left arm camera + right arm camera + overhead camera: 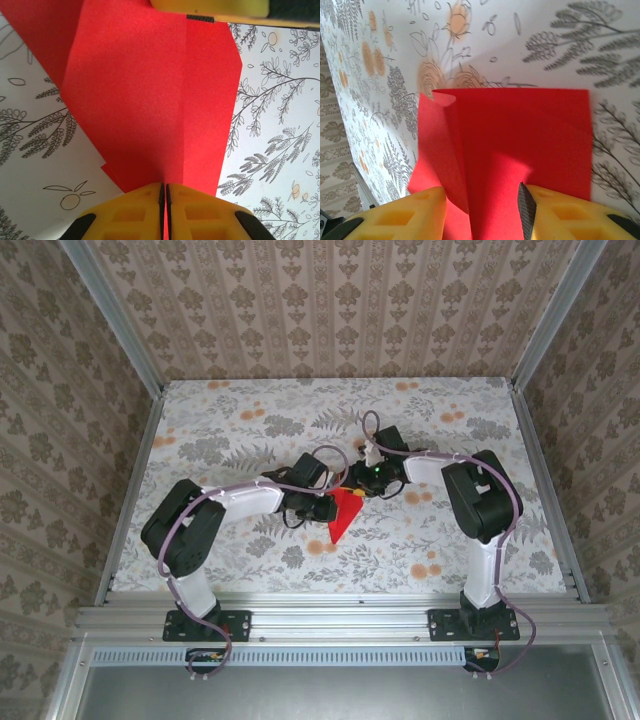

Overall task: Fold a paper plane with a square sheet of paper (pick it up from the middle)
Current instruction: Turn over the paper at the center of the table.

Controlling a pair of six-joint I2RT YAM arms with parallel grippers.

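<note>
The red sheet of paper point(343, 513), partly folded into a pointed shape, lies at the middle of the table with its tip toward the near edge. My left gripper point(322, 508) is at its left side. In the left wrist view the yellow fingers point(130, 212) are shut on the creased paper point(150, 100), pressing on it beside the crease. My right gripper point(362, 480) is over the paper's far end. In the right wrist view its jaws stand open, a raised fold of the paper point(520, 130) rising between the two fingertips point(422, 210) without being pinched.
The tabletop point(230, 430) is a floral-print cloth with orange flowers, walled by patterned panels and metal rails. A yellow finger of the right gripper point(210, 7) shows at the top of the left wrist view, close above the paper.
</note>
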